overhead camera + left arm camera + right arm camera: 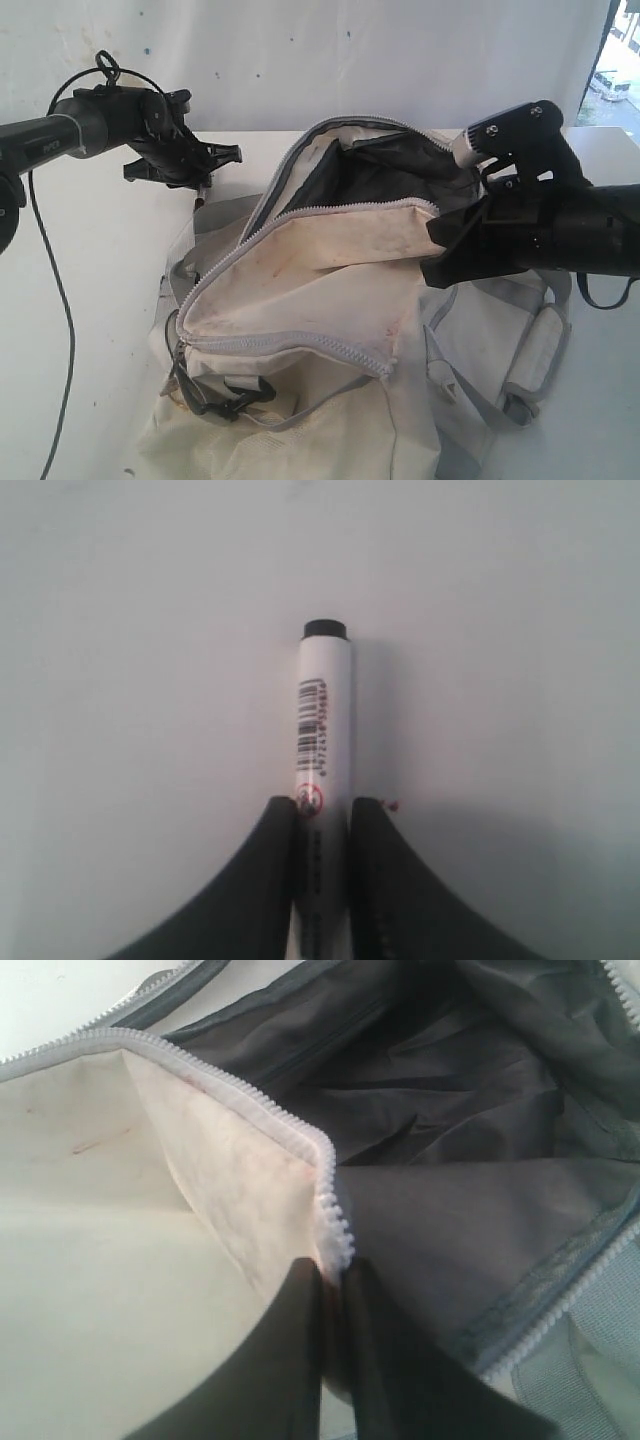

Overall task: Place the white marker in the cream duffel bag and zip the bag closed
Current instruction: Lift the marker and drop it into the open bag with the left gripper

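Gaping across the middle of the exterior view, the cream duffel bag (300,270) lies slumped on the white table (90,300) with its main zip undone. The mouth opens toward 12 o'clock, and the near flap, marked with faint reddish stains, folds down toward 6 o'clock. Inside the opening only crumpled dark lining (420,1070) shows; its deeper folds are in shadow and I cannot tell what they cover. At 3 o'clock of the bag the right gripper (331,1278) has its jaws nearly together, pinching the flap's edge just below the grey-white zipper teeth (336,1222) and holding that corner lifted. At 10 o'clock, beyond the bag's far left corner, the left gripper (325,815) hangs over bare table, its jaws narrowed onto the white marker (325,710). The barrel, with its barcode, sticks out past the fingertips and ends in a black tip. The marker is outside the bag, apart from its rim. A black buckle (238,400) lies on the bag's front at 7 o'clock, and grey straps (470,400) trail off at 4 o'clock.
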Robot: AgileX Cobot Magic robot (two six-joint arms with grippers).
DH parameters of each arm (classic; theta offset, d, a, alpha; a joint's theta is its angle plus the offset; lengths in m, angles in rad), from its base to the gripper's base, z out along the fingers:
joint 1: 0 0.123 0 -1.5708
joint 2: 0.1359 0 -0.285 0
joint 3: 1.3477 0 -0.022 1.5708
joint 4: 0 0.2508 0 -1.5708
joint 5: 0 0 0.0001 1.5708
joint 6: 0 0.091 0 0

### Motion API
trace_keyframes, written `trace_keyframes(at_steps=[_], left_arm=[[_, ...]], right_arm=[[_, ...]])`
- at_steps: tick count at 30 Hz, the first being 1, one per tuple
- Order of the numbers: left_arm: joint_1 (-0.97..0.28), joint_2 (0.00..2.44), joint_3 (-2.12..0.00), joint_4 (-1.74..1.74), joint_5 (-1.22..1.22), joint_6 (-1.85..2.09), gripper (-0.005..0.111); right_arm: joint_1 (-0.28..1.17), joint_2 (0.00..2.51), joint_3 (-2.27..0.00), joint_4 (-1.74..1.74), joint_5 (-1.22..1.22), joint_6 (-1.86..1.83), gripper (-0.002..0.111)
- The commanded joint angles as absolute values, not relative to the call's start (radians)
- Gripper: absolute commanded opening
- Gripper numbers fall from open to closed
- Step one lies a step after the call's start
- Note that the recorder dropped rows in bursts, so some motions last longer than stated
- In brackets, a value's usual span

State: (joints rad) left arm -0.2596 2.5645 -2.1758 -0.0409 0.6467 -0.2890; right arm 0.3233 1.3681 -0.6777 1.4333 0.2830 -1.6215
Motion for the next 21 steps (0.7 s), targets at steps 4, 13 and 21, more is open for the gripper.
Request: trace_keyframes(at_steps=[4, 13, 21], left_arm=[[-0.264, 2.537, -2.177, -0.042, 0.701, -0.262, 0.000], [-0.262, 2.362, -2.177, -0.005, 0.873, -0.173, 0.000], [-0.270, 2.236, -2.177, -0.221, 1.023, 0.080, 0.000]], right_arm=[[0.319, 1.359, -0.674, 1.427, 0.295, -1.615, 0.000], [0.319, 1.359, -0.674, 1.427, 0.291, -1.615, 0.000], [0.319, 1.359, -0.674, 1.427, 0.289, -1.615, 0.000]])
